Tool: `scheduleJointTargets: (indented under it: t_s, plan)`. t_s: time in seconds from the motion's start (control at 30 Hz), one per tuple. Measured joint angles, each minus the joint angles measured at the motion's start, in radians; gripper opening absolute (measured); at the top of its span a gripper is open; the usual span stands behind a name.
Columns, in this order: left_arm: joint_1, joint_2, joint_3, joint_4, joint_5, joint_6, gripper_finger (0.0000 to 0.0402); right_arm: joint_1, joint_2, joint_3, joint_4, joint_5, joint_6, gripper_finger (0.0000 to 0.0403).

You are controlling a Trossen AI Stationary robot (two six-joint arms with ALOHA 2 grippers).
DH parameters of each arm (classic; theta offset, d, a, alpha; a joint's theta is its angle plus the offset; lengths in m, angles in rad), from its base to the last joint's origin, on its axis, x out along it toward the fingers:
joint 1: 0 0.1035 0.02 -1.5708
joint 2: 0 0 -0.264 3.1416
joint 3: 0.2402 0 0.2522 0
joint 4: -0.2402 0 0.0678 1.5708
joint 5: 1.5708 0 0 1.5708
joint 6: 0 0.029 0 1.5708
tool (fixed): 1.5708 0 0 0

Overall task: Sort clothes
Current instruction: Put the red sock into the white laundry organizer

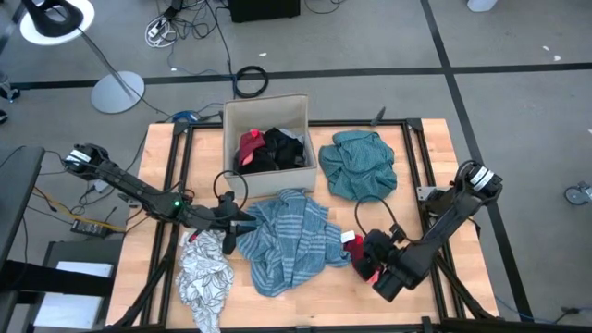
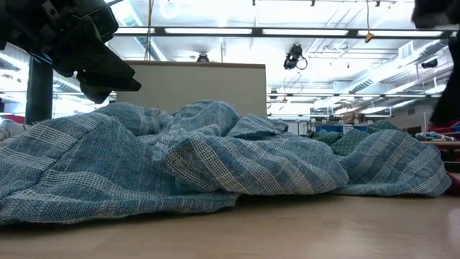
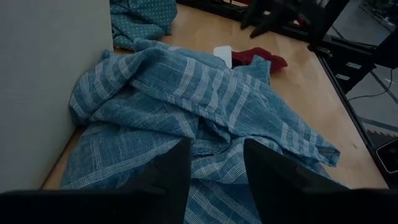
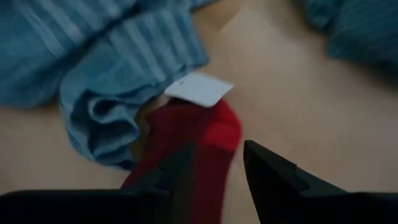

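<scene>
A blue-striped cloth [image 1: 287, 240] lies crumpled on the table's middle; it fills the low view [image 2: 215, 158]. My left gripper [image 1: 231, 219] is open just above the cloth's left edge [image 3: 205, 124], fingers pointing toward the table's right. A red piece [image 1: 351, 242] with a white tag [image 4: 199, 89] lies at the cloth's right edge. My right gripper [image 4: 214, 174] is open right over the red piece [image 4: 208, 134], which lies flat on the wood. A teal piece [image 1: 361, 165] lies at the far right. A white-grey patterned piece [image 1: 205, 276] lies at the near left.
A tan cardboard box [image 1: 231, 116] stands at the far middle with red and black clothes [image 1: 268, 148] inside; its wall shows beside my left gripper [image 3: 50, 81]. Black frame rails [image 1: 412, 148] run along the table's sides. Bare wood [image 1: 444, 305] lies at the near right.
</scene>
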Motion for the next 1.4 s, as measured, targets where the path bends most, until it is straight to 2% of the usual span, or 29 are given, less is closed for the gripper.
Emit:
scheduleJointTargets:
  t_s: [0.2, 0.33, 0.4, 0.47, 0.53, 0.67, 0.73, 0.83, 0.93, 1.07, 1.17, 1.3, 1.4]
  plan:
    - [0.000, 0.000, 0.000, 0.000, 0.000, 0.000, 0.0152, 0.000, 0.000, -0.173, 0.326, -0.019, -0.001, 0.0137]
    - [0.000, 0.000, 0.000, 0.000, 0.000, 0.000, 0.0152, 0.000, -0.005, -0.264, 0.463, -0.036, -0.004, 0.0128]
    - [0.000, 0.000, 0.000, 0.000, 0.000, 0.000, 0.0152, 0.000, -0.006, -0.288, 0.494, -0.031, -0.004, 0.0100]
    - [0.000, 0.000, 0.000, 0.000, 0.000, 0.000, 0.0152, 0.000, -0.005, -0.291, 0.489, -0.025, -0.005, 0.0046]
    - [0.000, 0.000, 0.000, 0.000, 0.000, 0.000, 0.0152, -0.001, -0.003, -0.273, 0.454, -0.032, -0.038, 0.0015]
    - [0.000, 0.000, 0.000, 0.000, 0.000, 0.000, 0.0152, -0.002, -0.005, -0.178, 0.203, -0.108, -0.043, 0.0006]
    - [0.000, 0.000, 0.000, 0.000, 0.000, 0.000, 0.0152, -0.002, -0.028, -0.107, 0.056, -0.109, -0.045, 0.0005]
    - [0.000, 0.000, 0.000, 0.000, 0.000, 0.000, 0.0152, -0.004, -0.065, -0.005, -0.150, -0.069, -0.058, 0.0003]
    - [0.000, 0.000, 0.000, 0.000, -0.004, 0.000, 0.0152, -0.013, -0.116, 0.099, -0.271, 0.006, -0.109, 0.0003]
    - [0.000, 0.000, 0.000, 0.000, -0.007, 0.000, 0.0152, -0.063, -0.166, 0.223, -0.396, 0.089, -0.230, 0.0002]
    - [0.000, 0.000, 0.000, 0.000, -0.007, 0.000, 0.0152, -0.131, -0.199, 0.312, -0.434, 0.144, -0.398, 0.0001]
    - [0.000, 0.000, 0.000, 0.000, -0.007, 0.000, 0.0152, -0.268, -0.204, 0.421, -0.394, 0.175, -0.700, 0.0001]
    - [0.000, 0.000, 0.000, 0.000, -0.007, 0.001, 0.0152, -0.387, -0.204, 0.483, -0.261, 0.174, -0.991, 0.0001]
